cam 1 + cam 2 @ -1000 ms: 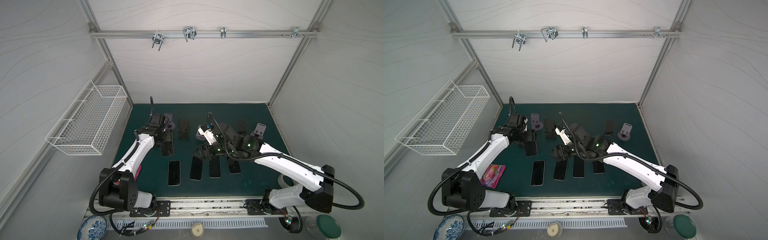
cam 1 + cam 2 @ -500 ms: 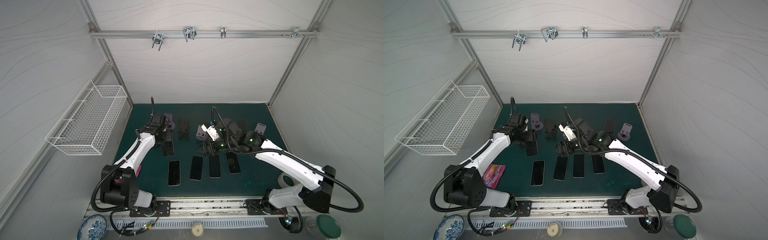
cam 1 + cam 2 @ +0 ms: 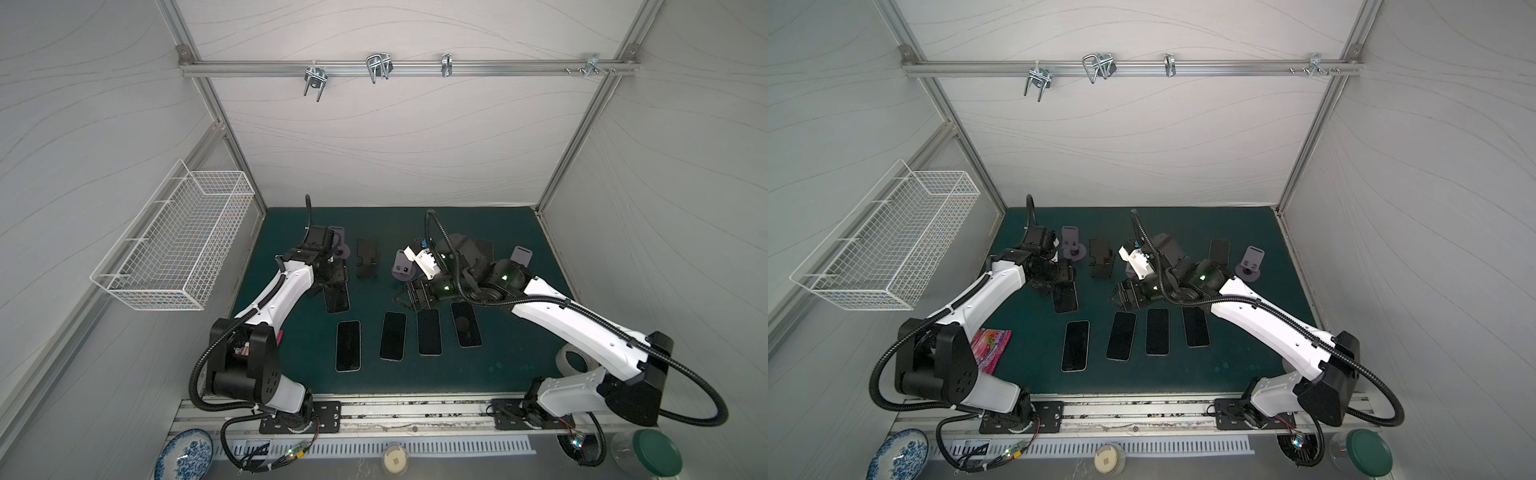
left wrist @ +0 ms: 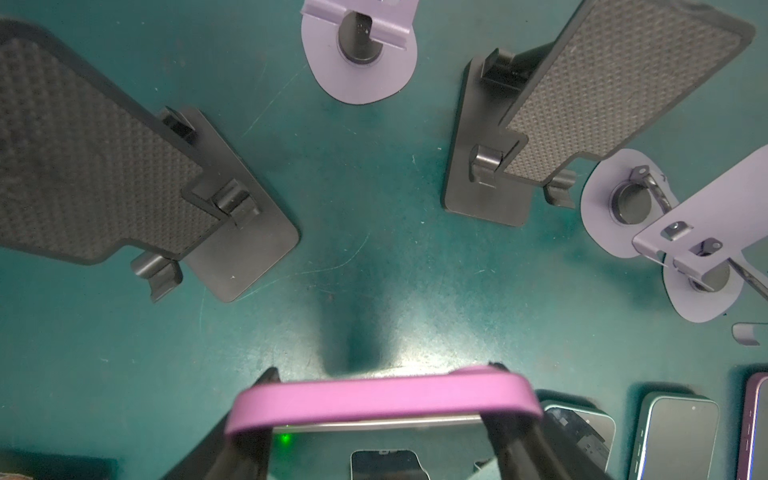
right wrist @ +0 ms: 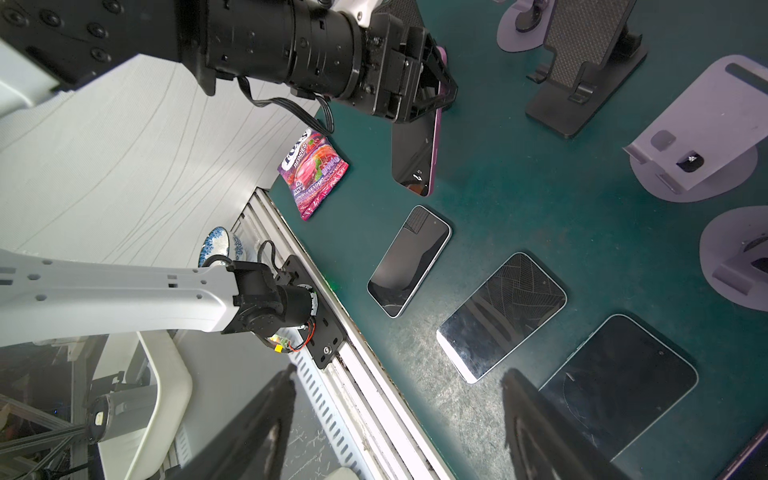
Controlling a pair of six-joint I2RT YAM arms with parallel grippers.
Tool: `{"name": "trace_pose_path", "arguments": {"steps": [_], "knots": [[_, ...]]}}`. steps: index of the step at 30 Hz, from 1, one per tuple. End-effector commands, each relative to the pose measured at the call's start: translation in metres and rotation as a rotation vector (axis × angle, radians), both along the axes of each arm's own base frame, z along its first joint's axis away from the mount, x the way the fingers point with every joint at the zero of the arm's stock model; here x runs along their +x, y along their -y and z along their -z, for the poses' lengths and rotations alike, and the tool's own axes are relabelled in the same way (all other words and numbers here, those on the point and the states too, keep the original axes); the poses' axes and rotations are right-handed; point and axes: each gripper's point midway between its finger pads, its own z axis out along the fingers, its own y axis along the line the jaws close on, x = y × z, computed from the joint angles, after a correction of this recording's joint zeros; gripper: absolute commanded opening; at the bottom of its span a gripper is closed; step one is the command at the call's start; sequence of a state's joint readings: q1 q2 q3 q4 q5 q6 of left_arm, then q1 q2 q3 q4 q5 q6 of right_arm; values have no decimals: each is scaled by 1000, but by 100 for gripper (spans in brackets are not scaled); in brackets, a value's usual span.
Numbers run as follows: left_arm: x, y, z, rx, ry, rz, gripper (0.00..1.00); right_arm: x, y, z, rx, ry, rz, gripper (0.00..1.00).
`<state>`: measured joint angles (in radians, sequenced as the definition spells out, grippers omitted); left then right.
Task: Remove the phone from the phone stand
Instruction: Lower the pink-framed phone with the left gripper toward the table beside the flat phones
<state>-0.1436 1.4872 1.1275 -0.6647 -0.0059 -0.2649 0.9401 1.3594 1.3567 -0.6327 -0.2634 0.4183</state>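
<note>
Phone (image 3: pixel 336 299), in both top views, is off the stands (image 3: pixel 368 257), clamped by the left end effector (image 3: pixel 330 280) and tilted near four flat phones (image 3: pixel 392 336); laying it down seems all that's left. Left wrist view shows only its pink edge between the fingers (image 4: pixel 513 440). Right wrist view: right end effector (image 5: pixel 399 415) apart, empty; whether the phone's low end touches the surface (image 5: pixel 519 216) is unclear.

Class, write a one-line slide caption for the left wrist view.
Left end effector gripping a pink-cased phone, facing empty black stands and lilac stands on the green mat.
</note>
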Motion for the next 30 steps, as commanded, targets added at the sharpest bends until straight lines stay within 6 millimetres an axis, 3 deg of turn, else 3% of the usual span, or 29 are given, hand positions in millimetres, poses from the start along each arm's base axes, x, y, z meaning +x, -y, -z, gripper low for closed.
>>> {"name": "trace_pose_path", "arguments": {"steps": [1, 30], "knots": [[12, 3, -17, -19, 43, 6, 58, 0, 4, -5, 3, 4, 5, 79], [19, 14, 13, -62, -29, 29, 58, -2, 0, 16, -52, -62, 1, 79]]}}
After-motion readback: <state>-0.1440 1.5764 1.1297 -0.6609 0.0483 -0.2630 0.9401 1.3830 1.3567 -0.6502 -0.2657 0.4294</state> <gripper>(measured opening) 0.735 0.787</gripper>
